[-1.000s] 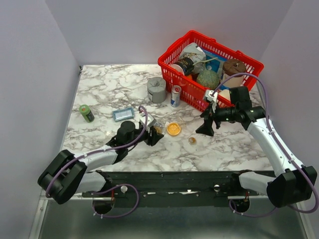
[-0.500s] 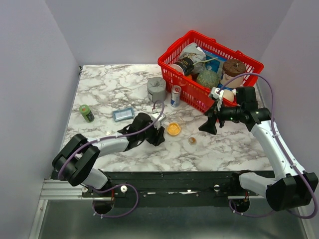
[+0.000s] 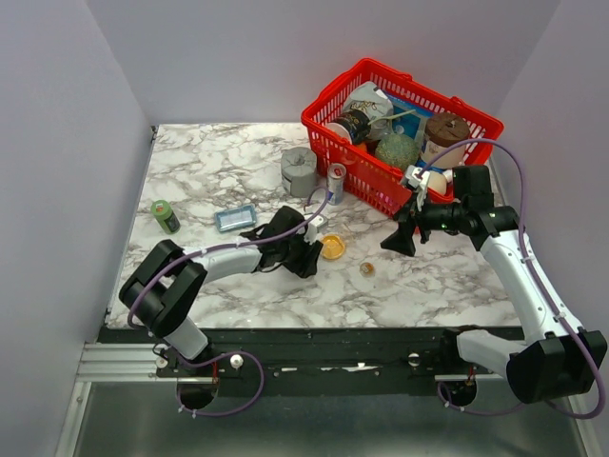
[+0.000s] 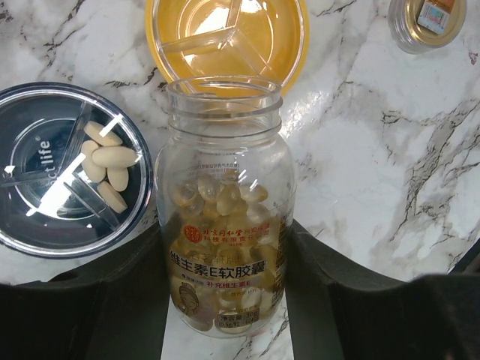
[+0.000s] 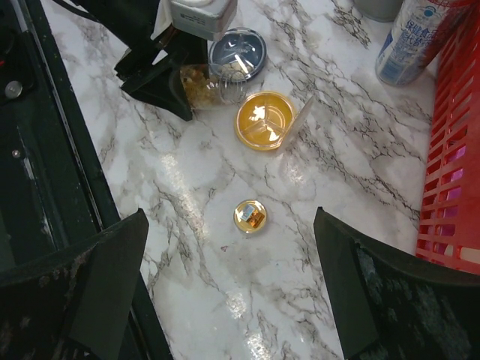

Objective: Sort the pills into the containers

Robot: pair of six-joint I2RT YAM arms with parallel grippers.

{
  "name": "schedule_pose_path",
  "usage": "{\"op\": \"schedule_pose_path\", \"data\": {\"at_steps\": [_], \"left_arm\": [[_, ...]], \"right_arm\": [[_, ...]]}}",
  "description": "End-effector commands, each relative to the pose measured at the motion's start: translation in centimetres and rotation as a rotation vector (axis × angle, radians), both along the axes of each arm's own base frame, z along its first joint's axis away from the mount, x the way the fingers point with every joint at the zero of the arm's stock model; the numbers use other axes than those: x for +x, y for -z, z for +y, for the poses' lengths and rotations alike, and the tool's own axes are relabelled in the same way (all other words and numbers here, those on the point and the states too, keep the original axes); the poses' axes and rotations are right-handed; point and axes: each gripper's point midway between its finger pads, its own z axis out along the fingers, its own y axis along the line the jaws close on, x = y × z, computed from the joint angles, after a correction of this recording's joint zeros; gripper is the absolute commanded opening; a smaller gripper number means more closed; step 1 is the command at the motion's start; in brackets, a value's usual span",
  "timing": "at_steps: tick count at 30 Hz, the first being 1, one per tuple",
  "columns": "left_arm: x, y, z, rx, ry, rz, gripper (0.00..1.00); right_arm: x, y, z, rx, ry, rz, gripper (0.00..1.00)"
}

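Observation:
My left gripper (image 4: 225,292) is shut on a clear open pill bottle (image 4: 223,210) full of yellow softgel capsules, lying tilted with its mouth at the rim of the translucent orange dish (image 4: 225,34). The silvery dish with a dark bluish inside (image 4: 64,169) lies just left of the bottle and holds several white oblong pills (image 4: 105,161). In the top view the left gripper (image 3: 306,252) is beside the orange dish (image 3: 332,248). My right gripper (image 3: 398,240) is open and empty, hovering above the marble; its view shows the orange dish (image 5: 265,121), the dark dish (image 5: 238,54) and the bottle (image 5: 206,84).
A small round gold bottle cap (image 3: 367,269) lies on the marble between the arms. A red wire basket (image 3: 400,133) of goods stands at the back right, with a can (image 3: 335,183) and a grey squat cylinder (image 3: 298,171) beside it. A blue tin (image 3: 235,219) and green bottle (image 3: 165,216) lie left.
My left gripper has lowered and turned the bottle beside the orange dish. The right gripper has drawn back slightly to the right and stayed open.

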Motion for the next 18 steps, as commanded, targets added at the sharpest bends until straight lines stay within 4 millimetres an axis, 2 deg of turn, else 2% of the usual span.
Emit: {"op": "schedule_pose_path", "data": {"at_steps": [1, 18], "left_arm": [[-0.8, 0.0, -0.5, 0.039, 0.037, 0.069, 0.00], [-1.5, -0.5, -1.0, 0.130, 0.054, 0.230, 0.00]], "right_arm": [[-0.2, -0.9, 0.1, 0.028, -0.008, -0.013, 1.00], [-0.2, -0.8, 0.0, 0.033, -0.007, -0.009, 1.00]]}}
